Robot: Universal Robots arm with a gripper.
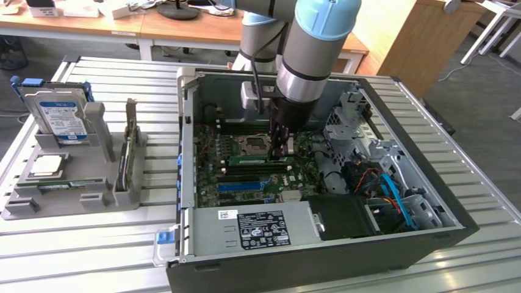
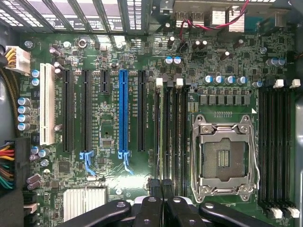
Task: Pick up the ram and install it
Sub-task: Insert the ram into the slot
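The open computer case [image 1: 326,268] lay on a slatted metal table [image 1: 82,250], with wooden desks [image 1: 89,24] behind it (an office-like room). The arm reached down into the case, and the gripper [image 1: 281,149] stood over the motherboard [image 1: 236,186] with its jaws pressed together. The ram [image 1: 248,160] sat along 1 memory slot, one end at the fingertips; whether they pinched it could not be told. A 2nd stick [image 1: 72,183] lay in the grey holder [image 1: 73,207] at the exterior view's left.
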